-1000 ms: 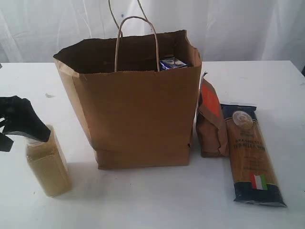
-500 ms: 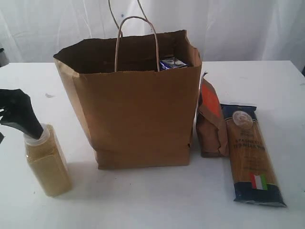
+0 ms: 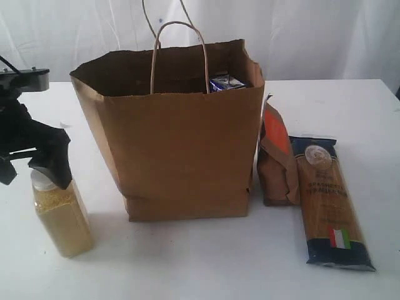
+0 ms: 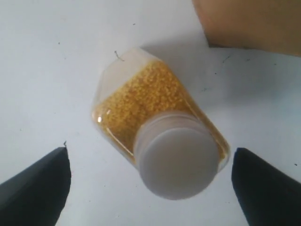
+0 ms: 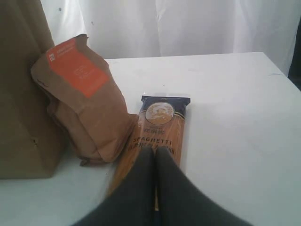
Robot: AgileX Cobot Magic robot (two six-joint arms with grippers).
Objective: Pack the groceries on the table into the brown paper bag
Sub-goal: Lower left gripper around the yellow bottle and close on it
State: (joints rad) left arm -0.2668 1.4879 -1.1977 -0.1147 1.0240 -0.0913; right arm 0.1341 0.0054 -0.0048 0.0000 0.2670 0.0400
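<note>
The yellow-grain bottle (image 3: 62,215) with its white cap (image 4: 176,160) stands upright on the table (image 3: 187,262), left of the brown paper bag (image 3: 181,144). My left gripper (image 3: 34,167) hangs open just above the cap, one finger (image 4: 37,186) on each side and neither touching. A small blue-white carton (image 3: 226,82) shows inside the bag's mouth. The brown pouch with orange label (image 3: 278,156) leans against the bag's right side. Beside the pouch, the spaghetti pack (image 3: 328,200) lies flat. My right gripper (image 5: 155,153) is shut and empty in front of the spaghetti pack (image 5: 162,122).
A white curtain (image 3: 312,31) hangs behind the table. The bag's twisted handles (image 3: 180,37) stand up above its rim. The table's right edge (image 5: 282,70) runs well away from the spaghetti pack.
My left gripper has moved right and now straddles the bottle's cap, with more of the arm in view. The bottle, bag, pouch and spaghetti have not moved.
</note>
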